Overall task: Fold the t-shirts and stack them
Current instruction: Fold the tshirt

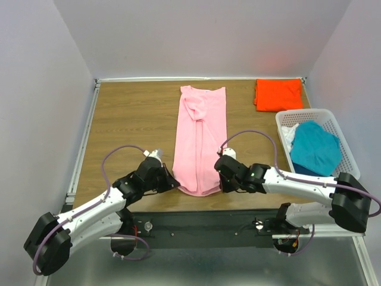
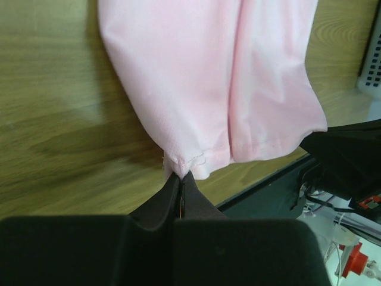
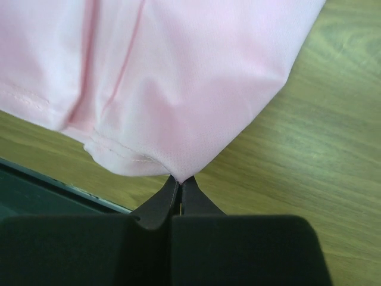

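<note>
Overhead alone — the orange t-shirt (image 1: pixel 278 94) lies folded.

**Bare booth, wooden bench**

Pale lavender-grey walls (image 1: pixel 202 36) enclose a brown wood-grain bench (image 1: pixel 131 119) at the back and both sides. A white metal rail (image 1: pixel 83 143) edges its left side, and a dark frame (image 1: pixel 202 223) runs along its near edge

No words, numbers or signs to read anywhere. Pink t-shirt (image 1: pixel 200 137): plain cloth, only stitching at hem. Orange t-shirt (image 1: pixel 278 94) and teal t-shirt (image 1: pixel 314 148): plain, no print. White basket (image 1: pixel 306 114) and wood table (image 1: pixel 131 119): no marks to read.
</note>
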Controlling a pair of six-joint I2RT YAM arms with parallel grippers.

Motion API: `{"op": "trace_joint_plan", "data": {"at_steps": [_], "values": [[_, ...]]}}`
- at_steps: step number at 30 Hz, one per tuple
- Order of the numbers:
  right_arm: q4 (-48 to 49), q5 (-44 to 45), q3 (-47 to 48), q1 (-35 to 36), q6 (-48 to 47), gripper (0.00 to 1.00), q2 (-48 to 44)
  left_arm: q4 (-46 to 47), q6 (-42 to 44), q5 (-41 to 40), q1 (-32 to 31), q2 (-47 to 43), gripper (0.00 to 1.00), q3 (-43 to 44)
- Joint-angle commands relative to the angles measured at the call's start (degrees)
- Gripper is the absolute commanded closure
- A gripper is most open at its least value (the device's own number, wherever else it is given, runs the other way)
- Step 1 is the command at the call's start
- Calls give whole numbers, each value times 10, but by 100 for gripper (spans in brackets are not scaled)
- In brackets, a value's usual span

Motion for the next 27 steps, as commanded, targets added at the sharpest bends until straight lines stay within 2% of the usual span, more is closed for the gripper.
{"op": "trace_joint_plan", "data": {"at_steps": [1, 15, 27], "values": [[5, 66, 43, -12, 2, 99, -3, 22, 35, -44, -3, 30, 100, 56], [22, 118, 168, -129, -49, 99, 62, 37, 117, -179, 25, 194, 100, 251], [52, 65, 270, -226, -97, 99, 152, 74, 192, -161, 97, 331, 100, 377]]}}
